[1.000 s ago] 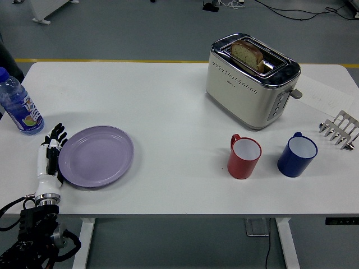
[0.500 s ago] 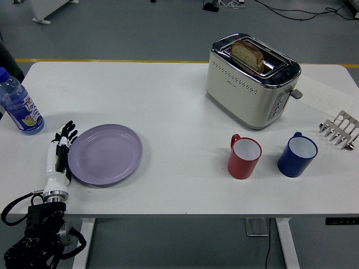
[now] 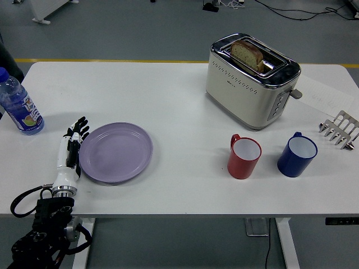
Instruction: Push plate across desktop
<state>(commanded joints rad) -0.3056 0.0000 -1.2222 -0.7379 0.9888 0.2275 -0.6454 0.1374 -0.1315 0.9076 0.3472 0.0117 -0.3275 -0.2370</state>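
Item: plate (image 3: 116, 152), lilac, round, shallow, with a raised rim. It lies flat and right way up on the white table (image 3: 168, 106), in the near-left part, well clear of the near edge.

Handling (judged): rigid and smooth, probably light plastic or glazed ware; likely slides easily on the bare top and may pivot if pressed off-centre. No grip is needed; the contact point is the left rim, at mid-height and in line with the centre.

Orientation: circular, so no long axis and no facing direction; only the open face, upward.

Left hand (image 3: 70, 150): fingers extended and close together, pointing away from the robot, holding nothing. Its side lies along the plate's left rim, apparently touching. Right hand: not visible.

Surroundings, outward: water bottle (image 3: 17, 103) far-left of the hand, apart from it. To the right, across open table, stand a red mug (image 3: 244, 156) and a blue mug (image 3: 297, 154); a toaster (image 3: 251, 80) holding bread (image 3: 248, 54) sits beyond them, and a metal toast rack (image 3: 339, 129) stands at the right edge.
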